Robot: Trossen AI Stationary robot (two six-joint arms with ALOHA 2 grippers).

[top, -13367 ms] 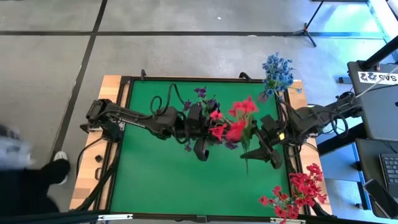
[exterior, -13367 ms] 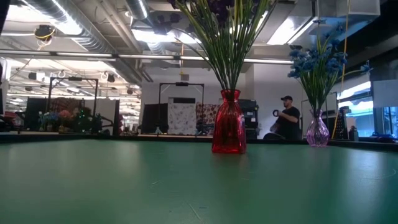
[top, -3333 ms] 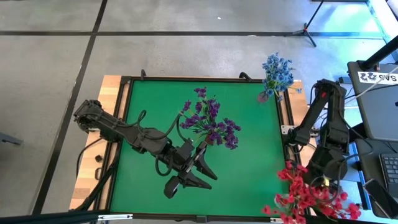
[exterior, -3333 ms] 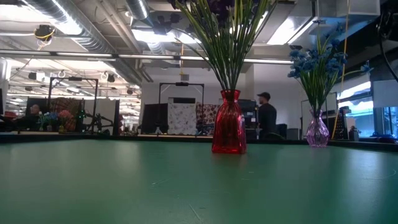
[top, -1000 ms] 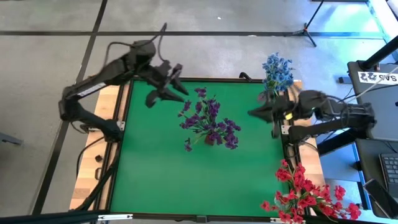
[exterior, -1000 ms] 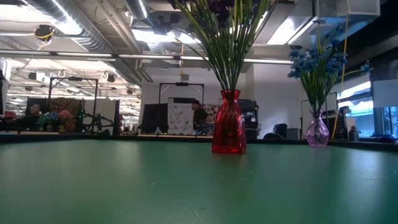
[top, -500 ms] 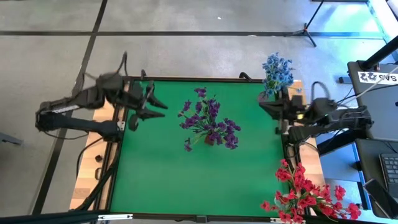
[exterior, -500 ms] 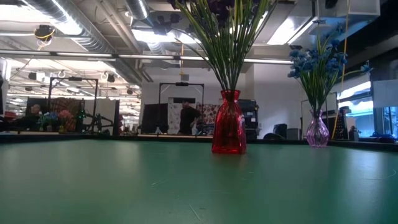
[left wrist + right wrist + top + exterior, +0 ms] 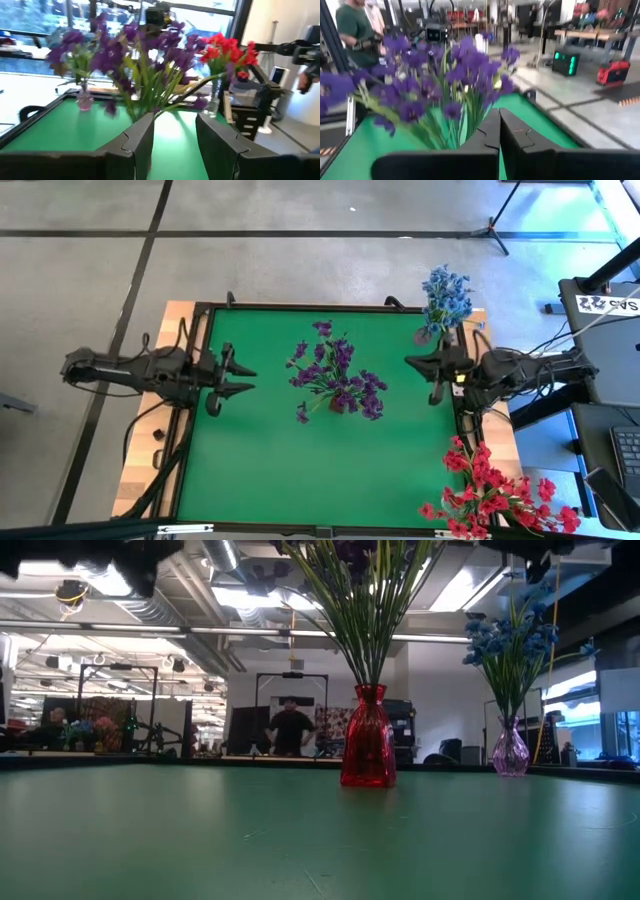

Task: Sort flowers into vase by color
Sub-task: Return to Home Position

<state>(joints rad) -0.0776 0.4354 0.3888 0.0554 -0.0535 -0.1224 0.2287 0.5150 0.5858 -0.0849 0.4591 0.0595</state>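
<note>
Overhead, the purple flowers (image 9: 335,378) are standing at the middle of the green tabletop (image 9: 260,470). The blue flowers (image 9: 445,295) are sitting at its far right corner and the red flowers (image 9: 490,490) at its near right corner, spilling past the edge. The left gripper (image 9: 243,379) is being held just inside the left edge and the right gripper (image 9: 412,362) at the right edge, both aimed at the purple flowers and well apart from them.

From table height, green stems are being carried by a red vase (image 9: 368,745) and the blue blossoms by a pale purple vase (image 9: 510,752); a person (image 9: 290,730) is standing in the room behind.

In the left wrist view, the fingers are being held partly open, with nothing between them.

In the right wrist view, the fingers are being pressed together on nothing.

No loose sprig is being shown, so the sorting is being judged done. For parking, the arms are best drawn back slowly and level, clear of the blossoms.
</note>
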